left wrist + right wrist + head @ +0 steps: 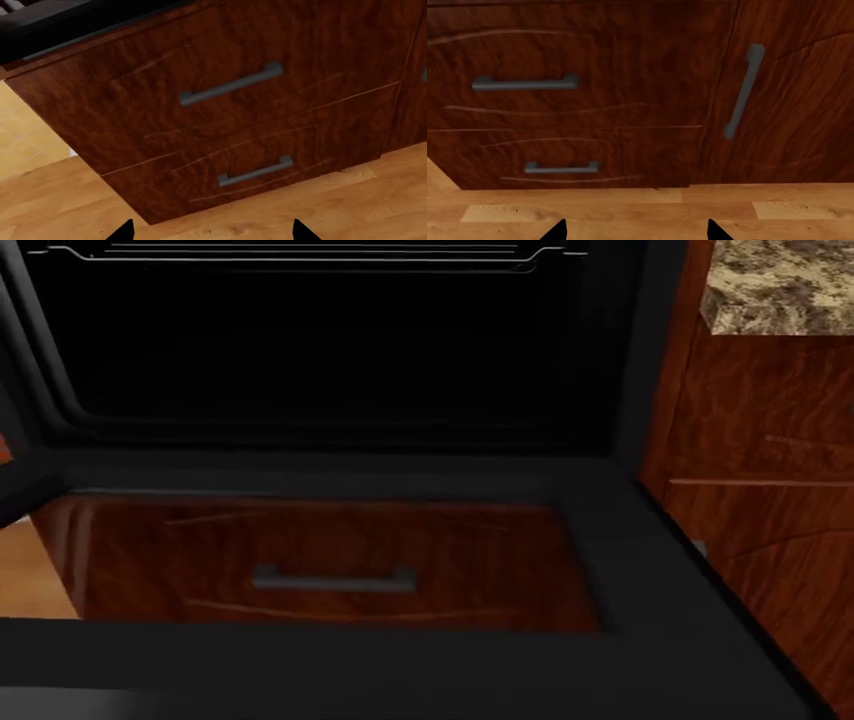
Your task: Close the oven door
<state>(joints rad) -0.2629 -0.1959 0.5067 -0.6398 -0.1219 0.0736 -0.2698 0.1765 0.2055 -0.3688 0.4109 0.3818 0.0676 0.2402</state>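
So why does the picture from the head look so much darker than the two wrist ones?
Head view: the black oven door and unlit oven cavity fill it, glass showing only a dim drawer. Left and right wrist views: evenly lit wooden drawers and pale floor, no glare.

Light wood plank floor [627, 210] — reddish wooden drawer cabinet [574, 100] standing directly on it, grey bar handles
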